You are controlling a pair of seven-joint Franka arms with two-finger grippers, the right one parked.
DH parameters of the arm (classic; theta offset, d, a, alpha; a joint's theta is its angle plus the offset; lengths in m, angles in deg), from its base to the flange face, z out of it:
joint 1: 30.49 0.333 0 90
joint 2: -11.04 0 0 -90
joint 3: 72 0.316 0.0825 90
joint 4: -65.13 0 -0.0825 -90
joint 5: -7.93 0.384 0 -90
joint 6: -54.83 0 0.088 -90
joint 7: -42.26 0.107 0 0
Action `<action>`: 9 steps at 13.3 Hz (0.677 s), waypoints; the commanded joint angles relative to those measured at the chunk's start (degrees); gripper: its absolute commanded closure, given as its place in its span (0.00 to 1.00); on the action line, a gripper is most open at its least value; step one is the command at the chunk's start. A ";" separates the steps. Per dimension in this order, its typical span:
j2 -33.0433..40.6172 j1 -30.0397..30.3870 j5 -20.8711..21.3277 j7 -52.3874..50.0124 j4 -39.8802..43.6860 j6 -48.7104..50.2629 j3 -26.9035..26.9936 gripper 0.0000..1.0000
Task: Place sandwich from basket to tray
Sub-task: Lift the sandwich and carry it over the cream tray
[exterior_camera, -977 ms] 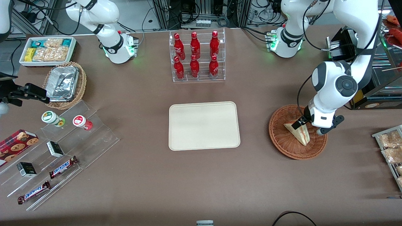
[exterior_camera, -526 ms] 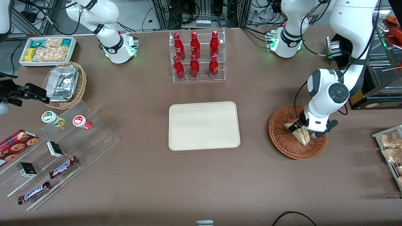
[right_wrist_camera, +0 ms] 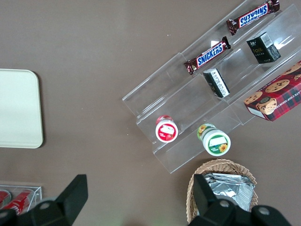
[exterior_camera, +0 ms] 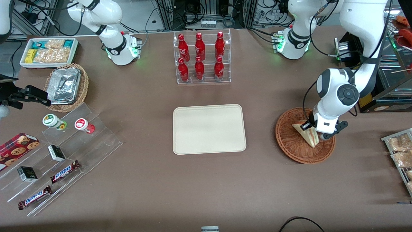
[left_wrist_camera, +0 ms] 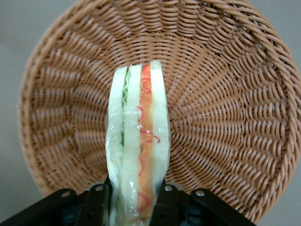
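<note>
Where the basket (exterior_camera: 304,135) sits toward the working arm's end of the table, you see the gripper (exterior_camera: 311,128) clamped on the sandwich (exterior_camera: 305,133), held edge-up above the basket's weave. The tray (exterior_camera: 209,129) lies well apart from the basket, bare.

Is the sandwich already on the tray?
No, the sandwich is over the basket, pinched in the pincer, and the tray has nothing on it.
</note>
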 commanded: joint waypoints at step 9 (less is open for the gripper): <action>-0.02 -0.48 0.63 -1.37 19.92 22.45 -14.27 1.00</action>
